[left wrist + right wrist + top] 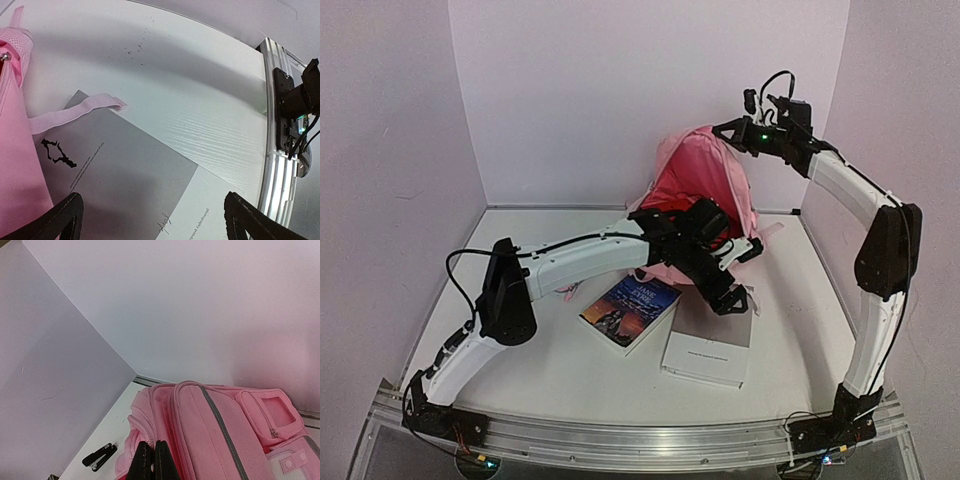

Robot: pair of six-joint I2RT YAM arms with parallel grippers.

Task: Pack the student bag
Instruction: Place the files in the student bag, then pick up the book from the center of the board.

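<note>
The pink student bag [705,185] stands at the back of the table with its red-lined mouth facing forward. My right gripper [728,130] is at the bag's top edge, and its jaws [152,464] are shut on a fold of the pink fabric [220,435]. My left gripper [740,276] hangs open just in front of the bag. Its fingers spread wide above a grey and white book [130,175], holding nothing. A pink strap [75,112] lies across that book's corner.
A book with a blue cover [630,308] lies left of the grey and white book [710,348]. A black stapler [100,456] sits on the table beside the bag, near the left wall. The walls enclose the table on three sides.
</note>
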